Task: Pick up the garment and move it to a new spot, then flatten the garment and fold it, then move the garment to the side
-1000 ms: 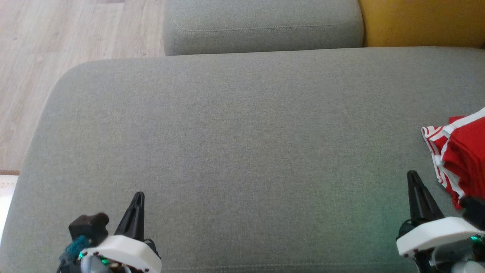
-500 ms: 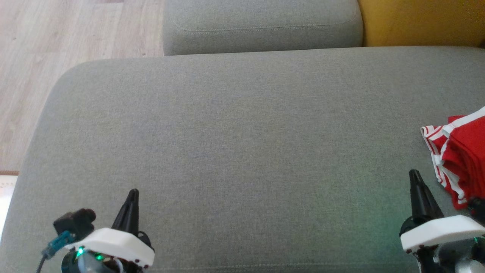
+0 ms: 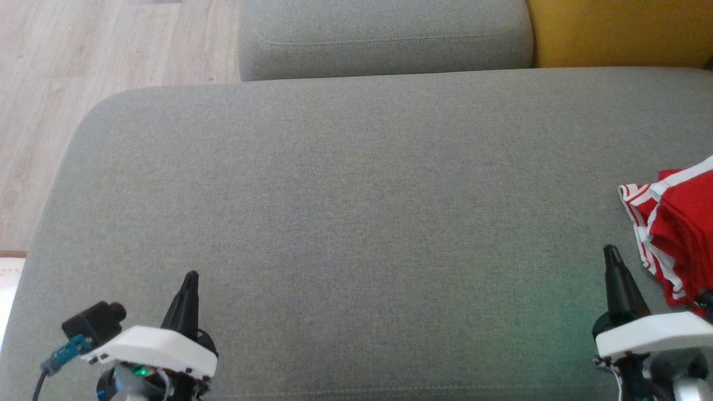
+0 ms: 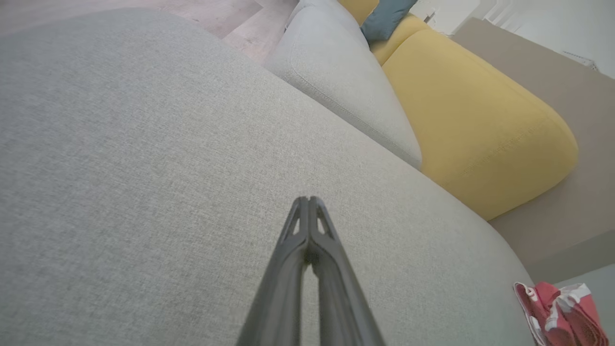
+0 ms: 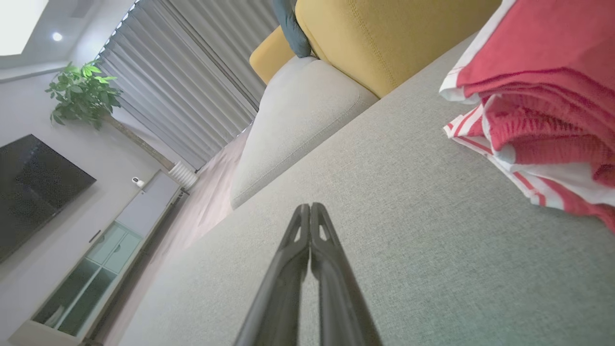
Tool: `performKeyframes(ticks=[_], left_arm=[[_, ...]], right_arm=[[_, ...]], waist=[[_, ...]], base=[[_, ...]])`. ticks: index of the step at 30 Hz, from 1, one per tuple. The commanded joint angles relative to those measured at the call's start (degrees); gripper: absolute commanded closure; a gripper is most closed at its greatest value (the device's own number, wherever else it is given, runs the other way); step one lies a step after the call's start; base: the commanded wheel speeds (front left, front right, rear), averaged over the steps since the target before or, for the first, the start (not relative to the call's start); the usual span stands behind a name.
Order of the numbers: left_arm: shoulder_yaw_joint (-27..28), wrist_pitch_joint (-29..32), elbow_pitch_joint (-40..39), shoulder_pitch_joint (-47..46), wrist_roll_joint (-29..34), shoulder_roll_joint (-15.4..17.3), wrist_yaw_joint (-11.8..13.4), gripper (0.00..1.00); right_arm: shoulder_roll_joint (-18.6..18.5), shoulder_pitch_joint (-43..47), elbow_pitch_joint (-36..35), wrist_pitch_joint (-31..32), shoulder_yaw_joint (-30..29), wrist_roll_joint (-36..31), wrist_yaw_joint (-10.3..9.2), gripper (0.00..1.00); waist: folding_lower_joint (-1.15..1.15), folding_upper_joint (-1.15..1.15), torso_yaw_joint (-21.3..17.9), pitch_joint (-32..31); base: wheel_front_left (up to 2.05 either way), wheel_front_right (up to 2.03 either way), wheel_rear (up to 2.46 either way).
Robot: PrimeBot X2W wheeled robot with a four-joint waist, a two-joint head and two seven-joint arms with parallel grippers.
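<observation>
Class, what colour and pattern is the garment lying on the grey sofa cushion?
The garment is red with white stripes and white trim along its edges, seen best in the right wrist view.

- A home living room, going by the furniture and fittings.
- A grey upholstered sofa seat [image 5: 384,230] lies under the right claw [image 5: 311,206]. Ahead of the claw are a second grey cushion [image 5: 298,120] and a mustard-yellow sofa section [image 5: 384,38] with a dark teal pillow [image 5: 288,24].
- Far to that claw's left are a dark flat television [image 5: 33,187] on the wall, a low cabinet with glass doors [image 5: 110,240] and a leafy potted plant [image 5: 81,91].
- Beyond hang long grey pleated curtains [image 5: 192,72], under a recessed ceiling light [image 5: 57,36].
- A pale wood-plank floor [image 3: 83,83] lies ahead and left of the left claw [image 3: 189,278].
</observation>
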Motion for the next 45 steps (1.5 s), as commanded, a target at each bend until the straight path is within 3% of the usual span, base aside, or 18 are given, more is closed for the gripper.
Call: performKeyframes(ticks=[1,45], left_arm=[[2.12,0.23,-1.38,-3.19,-1.40,0.27,-0.74,1.00],[11.44,6.18,1.68,-6.03,-26.99,-3.86,-7.13,1.00]], right_arm=[[-0.23,-3.05,-1.58,-0.08,0.10,1.72,-0.02,1.00],[-0.36,-7.22,4.24,0.20,-0.20,30.46,-0.03,1.00]], waist=[[0.00,0.00,-0.01,0.01],[0.00,0.00,-0.34,0.20]], base=[[0.00,0.00,0.00],[0.00,0.00,0.00]])
